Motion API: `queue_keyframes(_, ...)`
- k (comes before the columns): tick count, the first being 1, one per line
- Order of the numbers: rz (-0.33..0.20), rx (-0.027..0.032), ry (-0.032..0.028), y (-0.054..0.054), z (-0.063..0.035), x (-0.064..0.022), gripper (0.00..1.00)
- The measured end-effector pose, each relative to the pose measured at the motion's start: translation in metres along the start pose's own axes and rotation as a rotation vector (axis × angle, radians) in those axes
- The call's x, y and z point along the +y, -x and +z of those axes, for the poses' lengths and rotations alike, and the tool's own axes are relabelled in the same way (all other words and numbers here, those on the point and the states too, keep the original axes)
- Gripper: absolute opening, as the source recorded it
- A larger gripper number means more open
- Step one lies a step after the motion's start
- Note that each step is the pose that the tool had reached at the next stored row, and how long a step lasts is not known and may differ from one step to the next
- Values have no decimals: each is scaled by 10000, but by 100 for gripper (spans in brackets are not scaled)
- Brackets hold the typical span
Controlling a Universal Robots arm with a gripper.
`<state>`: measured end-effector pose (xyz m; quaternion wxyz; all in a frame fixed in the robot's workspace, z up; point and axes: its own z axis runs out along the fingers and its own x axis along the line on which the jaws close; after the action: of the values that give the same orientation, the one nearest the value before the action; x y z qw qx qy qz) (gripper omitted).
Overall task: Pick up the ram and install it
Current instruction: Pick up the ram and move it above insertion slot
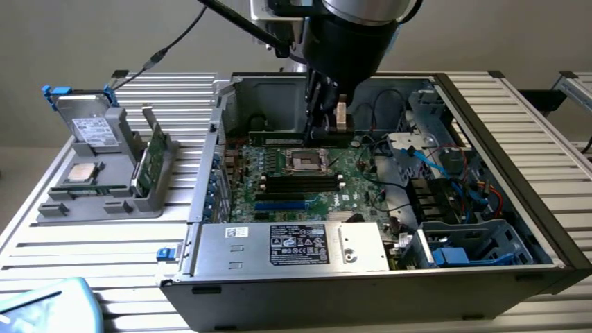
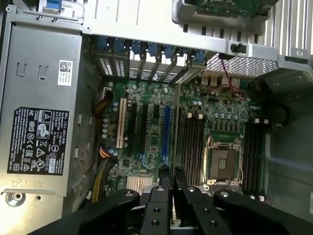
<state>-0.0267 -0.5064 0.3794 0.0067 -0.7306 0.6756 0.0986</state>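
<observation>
In the exterior view the tips of the tool [image 1: 331,132] are partly hidden by the dark arm. The fingers [image 2: 164,177] are seen almost closed. The ram [image 1: 277,137] is held between them, level in the air well above the green board [image 1: 306,177] inside the open computer case [image 1: 518,173]. It is not pressed into a slot.

I was working in what looked like a robotics lab set up for computer assembly: an open desktop tower [image 1: 370,305] lay on a table [image 1: 102,243] of ribbed aluminium profiles, with the claw [image 1: 331,130] above it. A grey fixture [image 1: 93,205] of spare parts stood beside it, a bare wall [image 1: 74,41] behind.
</observation>
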Motion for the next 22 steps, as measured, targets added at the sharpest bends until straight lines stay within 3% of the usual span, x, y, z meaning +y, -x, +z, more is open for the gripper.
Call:
queue_keyframes(4,8,-3,-2,58,77,-53,14)
queue_keyframes(9,8,0,-2,238,169,-106,14)
queue_keyframes(10,11,27,1,259,185,-110,14)
queue_keyframes(11,18,82,4,281,197,-114,14)
queue_keyframes(17,59,575,41,346,246,-147,14)
queue_keyframes(19,53,681,50,354,266,-165,14)
queue_keyframes(22,50,779,59,358,306,-188,14)
